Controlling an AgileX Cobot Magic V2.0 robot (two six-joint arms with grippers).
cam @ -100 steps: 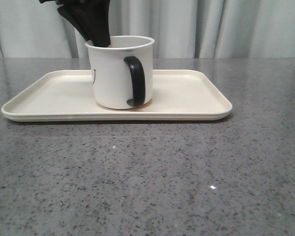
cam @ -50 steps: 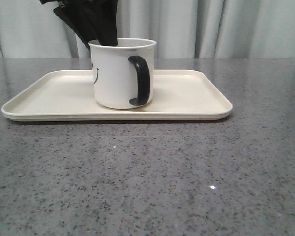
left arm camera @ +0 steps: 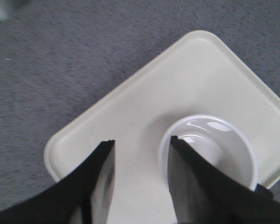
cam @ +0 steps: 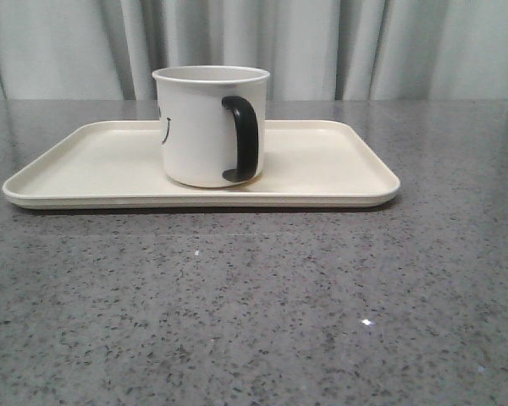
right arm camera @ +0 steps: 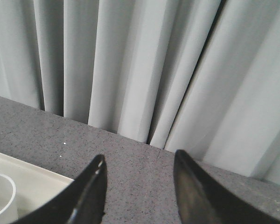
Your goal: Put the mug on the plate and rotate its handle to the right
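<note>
The white mug (cam: pixel 199 127) stands upright on the cream plate (cam: pixel 322 165), near its middle. Its black handle (cam: pixel 242 138) points toward the camera and slightly right; part of the black face print shows on its left side. No gripper shows in the front view. In the left wrist view my left gripper (left arm camera: pixel 142 141) is open and empty, raised above the plate (left arm camera: pixel 144 100) beside the mug (left arm camera: pixel 214 144). In the right wrist view my right gripper (right arm camera: pixel 139 158) is open and empty over the table, with the mug's rim (right arm camera: pixel 0 196) and the plate's corner (right arm camera: pixel 37 179) off to one side.
A grey speckled tabletop (cam: pixel 254 296) spreads round the plate. A pale pleated curtain (cam: pixel 364 42) hangs behind the table's far edge.
The left gripper, which reached into the mug's rim from above, has let go and lifted out of the front view. The mug turned a little and its handle now sits further right.
</note>
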